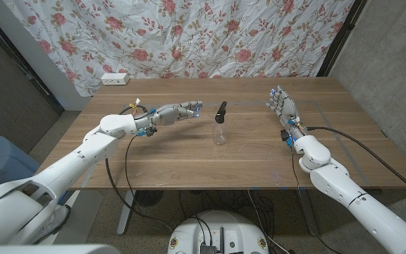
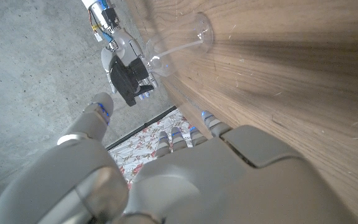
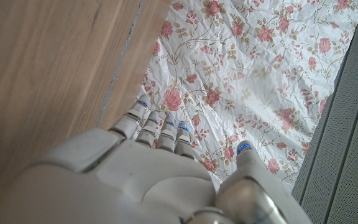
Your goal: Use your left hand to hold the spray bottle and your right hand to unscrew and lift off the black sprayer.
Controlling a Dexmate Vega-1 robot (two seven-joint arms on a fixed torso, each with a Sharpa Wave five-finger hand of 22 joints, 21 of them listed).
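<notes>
A clear spray bottle stands upright in the middle of the table, topped by a black sprayer. My left hand hovers to the left of it, fingers stretched toward the sprayer, a short gap away and holding nothing. In the left wrist view the clear spray bottle and black sprayer lie beyond my left hand. My right hand stands at the right side of the table, fingers apart and empty, well away from the bottle. My right hand faces the floral cloth.
A white power strip lies at the table's far left corner. A floral curtain hangs behind. A cable drapes from my left arm over the front edge.
</notes>
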